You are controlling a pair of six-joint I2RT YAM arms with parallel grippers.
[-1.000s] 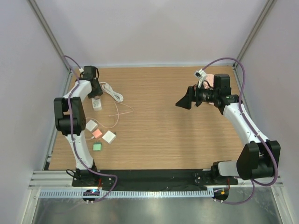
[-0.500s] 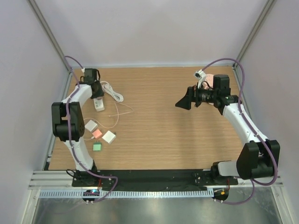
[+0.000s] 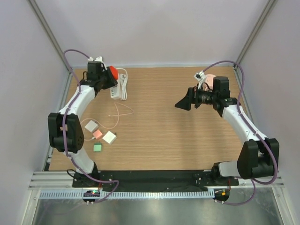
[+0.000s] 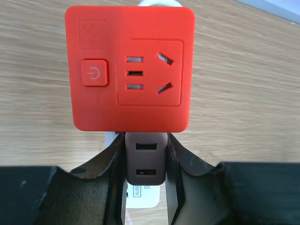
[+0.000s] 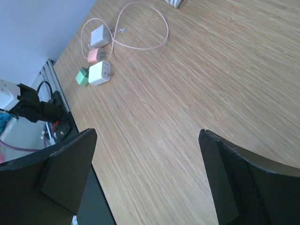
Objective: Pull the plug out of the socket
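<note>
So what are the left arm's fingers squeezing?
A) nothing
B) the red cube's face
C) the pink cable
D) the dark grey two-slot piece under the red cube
D: the fingers press both sides of the dark grey two-port adapter under the red socket cube.

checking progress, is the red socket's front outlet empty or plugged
Empty: the left wrist view shows the front holes of the red socket all bare. Other faces are hidden.

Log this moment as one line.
left hand: shut on red adapter | right hand: open, empty | white power strip: next to adapter, joined or apart unclear
</note>
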